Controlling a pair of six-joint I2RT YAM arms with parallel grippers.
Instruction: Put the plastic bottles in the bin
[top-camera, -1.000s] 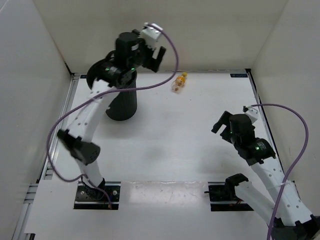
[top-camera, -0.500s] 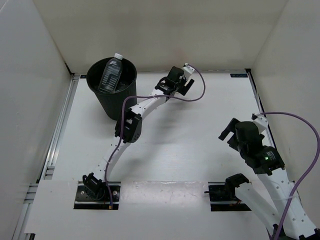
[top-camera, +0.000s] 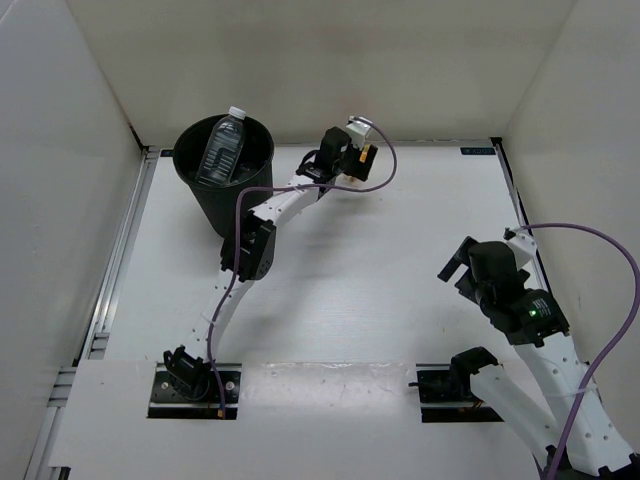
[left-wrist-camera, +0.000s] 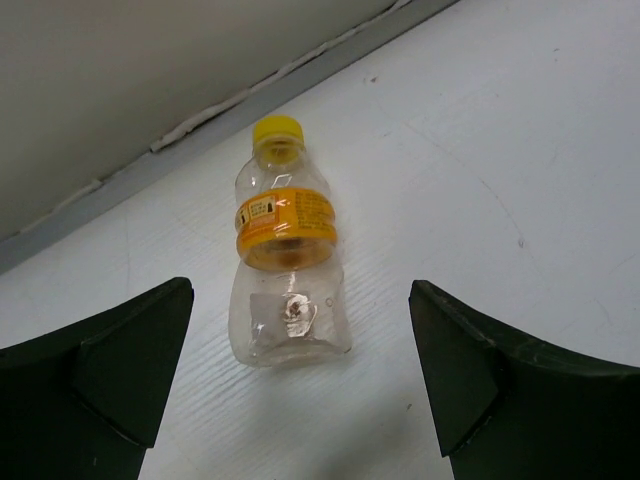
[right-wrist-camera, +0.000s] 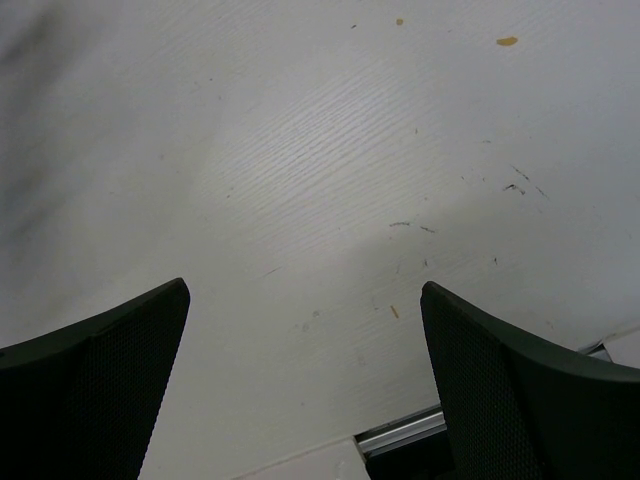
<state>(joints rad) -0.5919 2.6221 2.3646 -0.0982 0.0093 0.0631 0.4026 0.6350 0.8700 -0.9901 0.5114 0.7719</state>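
A small clear bottle (left-wrist-camera: 288, 270) with a yellow cap and an orange label band lies on the white table by the back wall. My left gripper (left-wrist-camera: 300, 400) is open, one finger on each side just short of the bottle's base, not touching it. In the top view the left gripper (top-camera: 356, 160) covers most of this bottle (top-camera: 368, 154). The black ribbed bin (top-camera: 225, 190) stands at the back left with a clear water bottle (top-camera: 221, 148) leaning inside it. My right gripper (top-camera: 466, 262) is open and empty over bare table (right-wrist-camera: 305, 390). Only these two bottles are in view.
White walls close in the table at the back and both sides. A metal rail (top-camera: 120, 260) runs along the table's left edge, and a metal edge strip (right-wrist-camera: 400, 432) shows below the right gripper. The left arm stretches from its base past the bin.
One second ago the left gripper was just right of the bin. It has since swung right and down to the yellow-capped bottle, and the water bottle now shows in the bin. The right arm shifted slightly.
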